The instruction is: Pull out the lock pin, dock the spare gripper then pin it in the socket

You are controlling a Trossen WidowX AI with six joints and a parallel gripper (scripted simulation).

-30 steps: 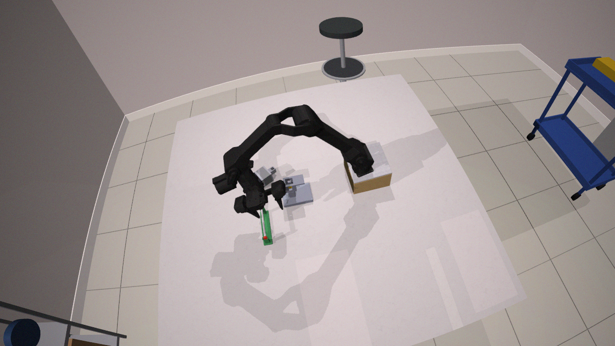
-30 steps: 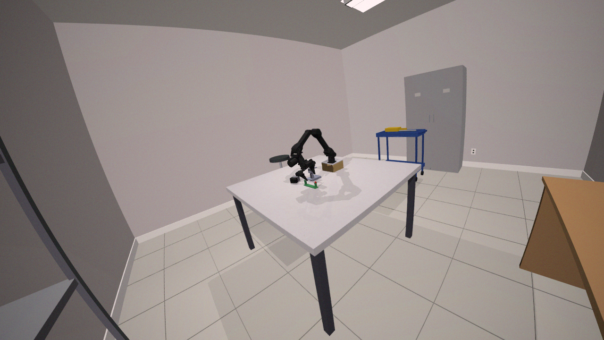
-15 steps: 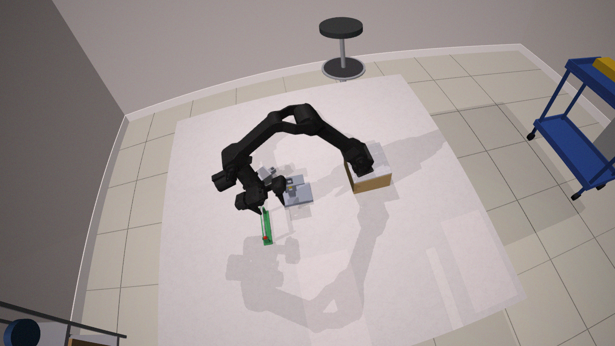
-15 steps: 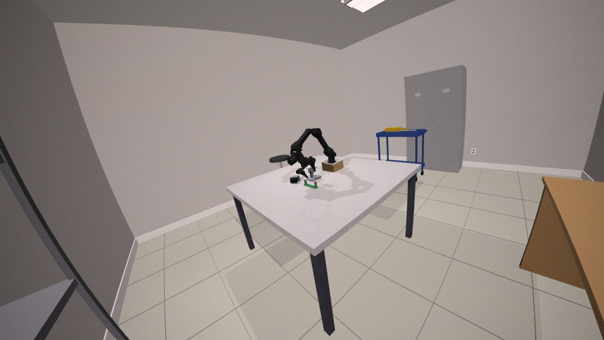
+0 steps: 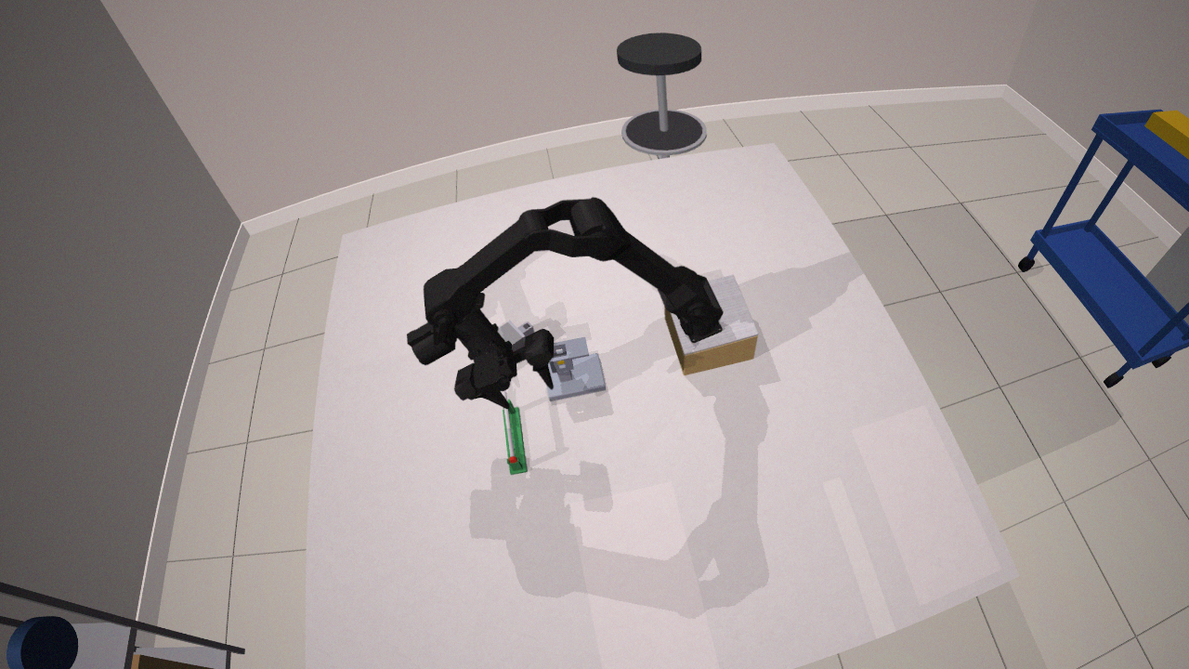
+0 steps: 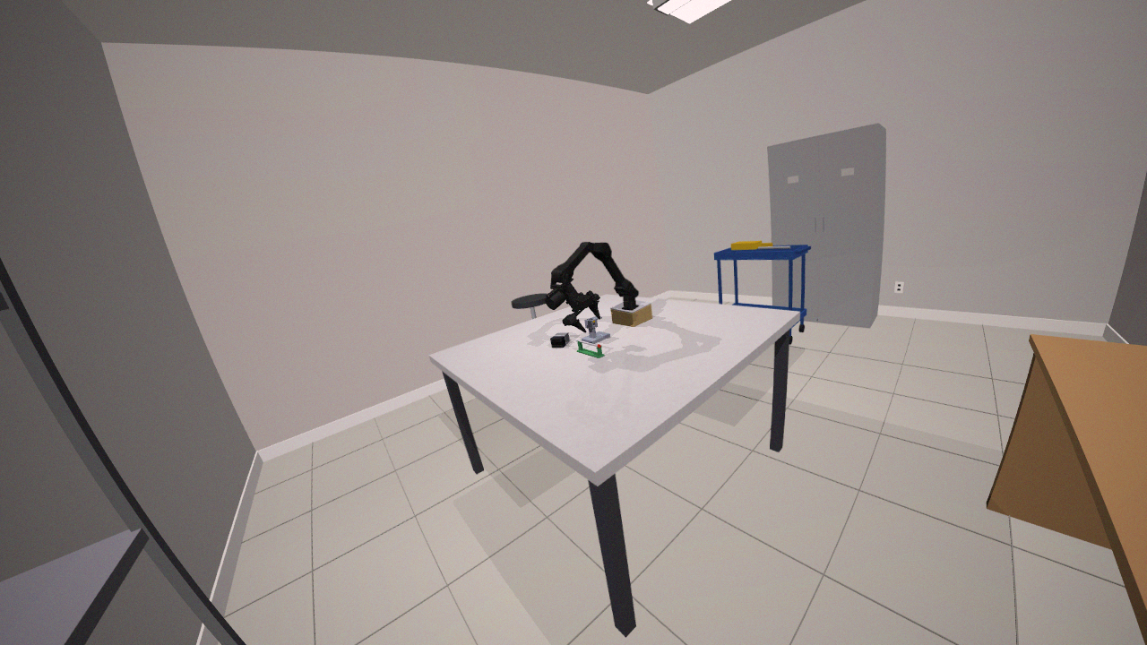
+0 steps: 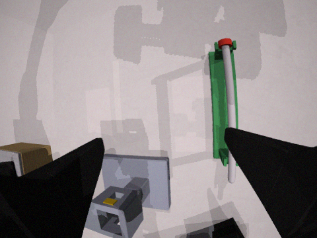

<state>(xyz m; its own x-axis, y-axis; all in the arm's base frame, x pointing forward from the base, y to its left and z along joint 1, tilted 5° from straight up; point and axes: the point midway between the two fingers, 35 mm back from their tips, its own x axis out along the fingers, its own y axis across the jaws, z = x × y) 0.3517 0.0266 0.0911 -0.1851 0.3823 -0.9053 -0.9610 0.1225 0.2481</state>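
The lock pin (image 7: 229, 106) (image 5: 513, 459), a white rod with a red head, lies lengthwise in a green tray (image 7: 216, 92) (image 5: 518, 469) (image 6: 590, 353) on the table. The grey mount (image 7: 152, 176) (image 5: 586, 375) (image 6: 593, 338) stands beside it; its square socket (image 7: 113, 221) (image 5: 563, 363) is empty, with a yellow mark on top. The spare gripper (image 6: 559, 340) lies on the table near the mount. My gripper (image 7: 166, 139) (image 5: 522, 387) (image 6: 579, 317) is open and empty, hanging above the tray's near end and the mount, touching neither.
The arm's base stands on a cardboard-coloured box (image 5: 721, 352) (image 6: 632, 314) (image 7: 32, 157) behind the mount on the white table (image 5: 748, 499) (image 6: 642, 400). A stool (image 5: 660, 91), a blue cart (image 5: 1105, 274) (image 6: 760, 264) and a cabinet (image 6: 825, 224) stand off the table.
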